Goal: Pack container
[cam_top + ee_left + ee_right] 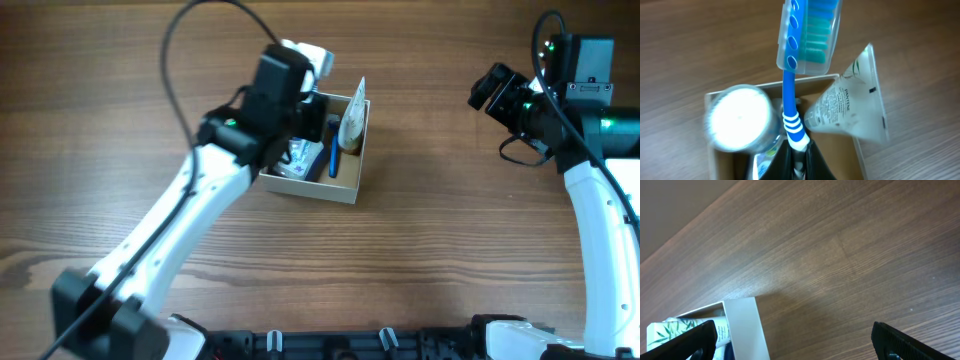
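The container [345,185] is a square cardboard box, white outside and tan inside, at the table's middle. It also shows in the left wrist view [862,155] and the right wrist view [742,322]. My left gripper [799,152] is over the box and shut on the handle of a blue toothbrush [788,85] with a clear head cap. A white tube [850,107] leans on the box's wall. A white-lidded jar [737,117] sits inside. From overhead, the left gripper [315,128] hides much of the box; a blue-handled thing in the box [333,152] and the tube [352,122] show. My right gripper [492,90] is open and empty, far right of the box.
Bare wooden table [450,230] lies all round the box. In the right wrist view the open fingers [795,342] frame bare wood, with a leaf-printed packet [670,330] showing inside the box at the lower left.
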Controlling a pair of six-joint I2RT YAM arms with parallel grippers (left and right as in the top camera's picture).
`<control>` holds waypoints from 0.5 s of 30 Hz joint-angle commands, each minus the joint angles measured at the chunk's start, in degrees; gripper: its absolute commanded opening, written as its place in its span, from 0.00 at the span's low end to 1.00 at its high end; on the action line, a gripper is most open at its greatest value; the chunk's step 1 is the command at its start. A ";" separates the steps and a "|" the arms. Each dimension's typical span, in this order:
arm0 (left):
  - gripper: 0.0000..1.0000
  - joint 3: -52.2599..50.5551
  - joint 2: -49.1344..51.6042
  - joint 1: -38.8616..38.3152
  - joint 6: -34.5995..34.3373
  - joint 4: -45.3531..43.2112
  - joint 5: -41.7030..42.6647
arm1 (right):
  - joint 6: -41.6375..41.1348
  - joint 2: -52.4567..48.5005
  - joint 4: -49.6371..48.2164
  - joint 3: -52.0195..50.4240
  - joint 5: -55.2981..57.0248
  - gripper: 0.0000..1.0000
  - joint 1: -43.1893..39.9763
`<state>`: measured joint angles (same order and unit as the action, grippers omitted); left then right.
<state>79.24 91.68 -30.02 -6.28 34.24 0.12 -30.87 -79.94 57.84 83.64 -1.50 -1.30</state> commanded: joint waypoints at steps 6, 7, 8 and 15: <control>0.12 0.11 9.35 -0.72 1.38 -1.29 2.05 | -0.79 -0.37 -0.13 0.79 -0.50 1.00 -0.07; 0.25 0.11 9.38 -0.74 1.38 -1.31 1.66 | -0.76 -0.37 -0.13 0.79 -0.50 1.00 -0.07; 0.35 0.11 9.38 -0.74 1.38 -1.31 1.09 | -0.76 -0.37 -0.15 0.79 -0.52 1.00 -0.07; 0.50 1.14 3.63 0.17 1.38 1.18 -6.69 | -0.76 -0.37 -0.15 0.79 -0.52 1.00 -0.07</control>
<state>79.24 100.84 -30.39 -5.21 34.28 -1.89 -30.87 -79.94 57.84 83.64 -1.50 -1.30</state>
